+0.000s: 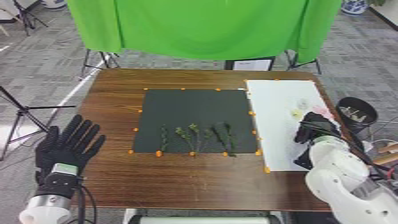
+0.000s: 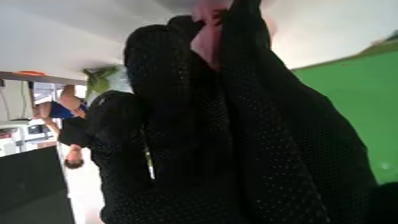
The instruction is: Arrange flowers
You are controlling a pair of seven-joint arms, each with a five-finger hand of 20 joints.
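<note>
The pink flower [image 2: 208, 37] is held at the right hand [image 1: 315, 127], over the white sheet [image 1: 275, 155] on the robot's right; its petals are seen between the thumb and the fingers, which are drawn close together in what is judged a pinch. The left hand [image 1: 64, 150] is held by the table's left side, its fingers spread and straight.

Very little weight is to be expected of the flower – it looks thin, soft and easily creased. A light grip is called for, best taken low, near the base or on a stem if there is one, since petals may be crushed or slip out under the glove. The green stems [image 1: 194, 132] lie side by side on the black mat [image 1: 178, 107]; they seem stiffer, though their leaves could be snagged and dragged. Setting the flower above a stem is probably the next step, with the arrangement judged to be at an early stage.

Beside the table, a dark bin [image 1: 341, 104] is seen with small, thin pieces inside – what they are cannot be told.
</note>
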